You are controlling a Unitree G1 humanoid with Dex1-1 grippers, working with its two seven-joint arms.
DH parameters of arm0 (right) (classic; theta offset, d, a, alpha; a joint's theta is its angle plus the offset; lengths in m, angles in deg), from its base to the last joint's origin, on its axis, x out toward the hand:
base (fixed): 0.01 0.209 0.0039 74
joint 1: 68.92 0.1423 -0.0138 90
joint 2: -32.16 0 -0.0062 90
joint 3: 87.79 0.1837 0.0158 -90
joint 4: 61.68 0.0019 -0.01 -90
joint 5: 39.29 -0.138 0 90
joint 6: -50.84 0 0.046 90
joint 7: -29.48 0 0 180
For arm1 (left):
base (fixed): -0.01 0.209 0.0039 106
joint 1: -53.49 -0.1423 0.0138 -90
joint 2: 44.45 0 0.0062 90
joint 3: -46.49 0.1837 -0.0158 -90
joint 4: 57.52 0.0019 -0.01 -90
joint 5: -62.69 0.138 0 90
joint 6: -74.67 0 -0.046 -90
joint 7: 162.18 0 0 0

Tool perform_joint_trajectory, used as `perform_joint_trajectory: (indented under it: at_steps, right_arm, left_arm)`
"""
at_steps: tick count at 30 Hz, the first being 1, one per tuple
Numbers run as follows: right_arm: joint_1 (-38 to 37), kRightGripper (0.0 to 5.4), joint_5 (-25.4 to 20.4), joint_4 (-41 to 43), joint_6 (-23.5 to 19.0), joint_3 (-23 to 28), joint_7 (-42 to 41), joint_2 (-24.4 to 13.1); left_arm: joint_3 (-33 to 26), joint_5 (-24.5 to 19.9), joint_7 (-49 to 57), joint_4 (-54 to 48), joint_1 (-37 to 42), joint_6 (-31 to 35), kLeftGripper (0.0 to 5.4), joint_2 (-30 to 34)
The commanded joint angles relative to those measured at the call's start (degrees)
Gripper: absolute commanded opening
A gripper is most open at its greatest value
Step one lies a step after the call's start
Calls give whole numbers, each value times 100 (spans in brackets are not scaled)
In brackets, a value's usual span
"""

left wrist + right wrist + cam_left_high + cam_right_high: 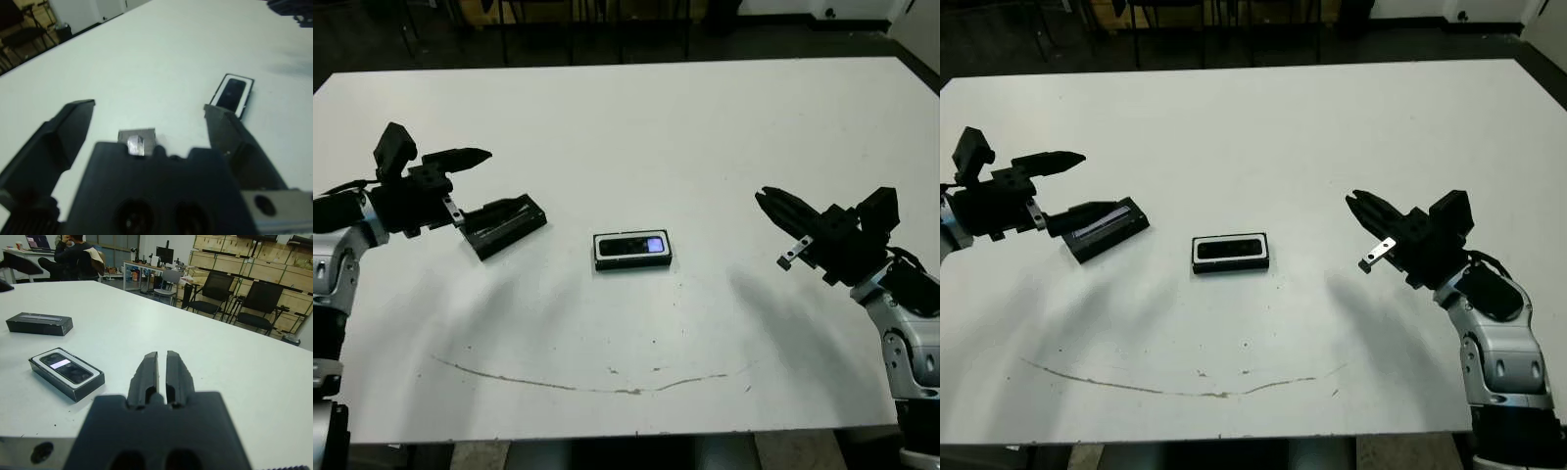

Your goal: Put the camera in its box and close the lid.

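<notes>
Left claw (478, 181) spread wide beside lid (506, 225), right claw (773, 208) pinched closed

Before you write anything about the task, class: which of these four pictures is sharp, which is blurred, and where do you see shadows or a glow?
Left eye view: sharp; soft grey arm shadows on the table, and the camera shows a lit bluish square. Left wrist view: soft throughout, the open left gripper and the box both blurred. Right wrist view: the lid is crisp, the right gripper nearly so.

bright even light, soft shadows, blurry wrist foregrounds.
</notes>
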Motion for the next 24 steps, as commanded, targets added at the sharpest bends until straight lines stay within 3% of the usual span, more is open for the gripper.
perform_joint_trajectory:
  at_steps: [1,9,24]
  right_arm:
    - [-52,0,-13,-164,58,-55,-59,-14]
    - [-82,0,18,-187,-56,-82,94,-28]
    - [-29,0,-114,-501,404,-146,-216,44]
  left_arm:
    - [46,164,-5,335,5,-28,539,-72]
    - [166,500,-63,899,59,-437,539,-117]
    - [493,1354,243,1809,343,-1042,539,-173]
